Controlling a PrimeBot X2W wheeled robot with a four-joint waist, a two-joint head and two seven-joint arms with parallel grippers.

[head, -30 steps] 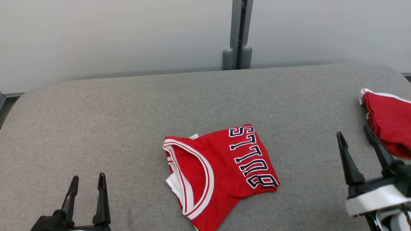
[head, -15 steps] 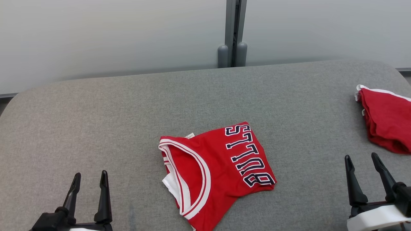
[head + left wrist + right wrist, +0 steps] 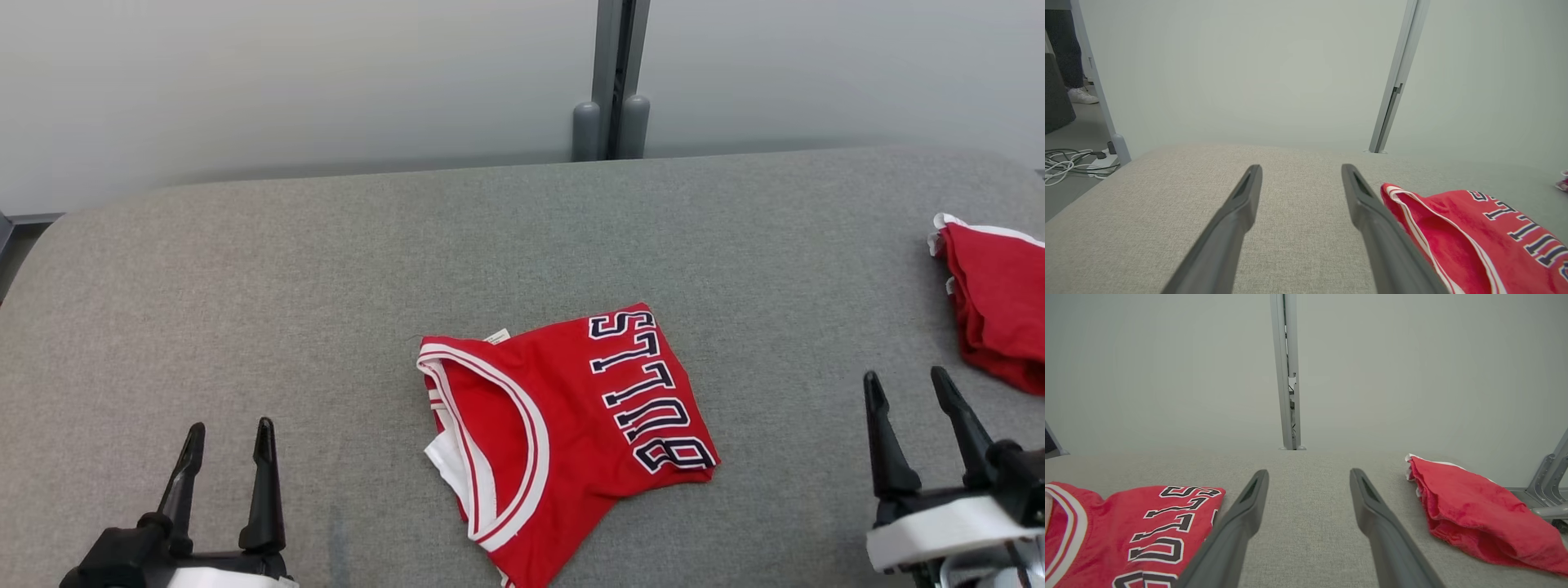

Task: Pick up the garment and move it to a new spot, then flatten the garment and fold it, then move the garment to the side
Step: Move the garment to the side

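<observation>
Support: grey padded surface (image 3: 245,286), woven fabric cover, rounded corners at the far left and far right. Cover lies smooth, with a faint darker streak near the front edge on the left.

Item 1: Bulls jersey (image 3: 563,425), red, folded into a rough square, lying flat near the middle and toward the front edge. White-and-red trimmed opening faces left; dark white-outlined lettering runs along its right side. A small white label (image 3: 495,336) pokes out at its far edge.

Item 2: red garment (image 3: 1000,327) with white trim, bunched in loose layers at the far right edge of the surface, cut off by the head view's border. Well apart from the jersey.
</observation>
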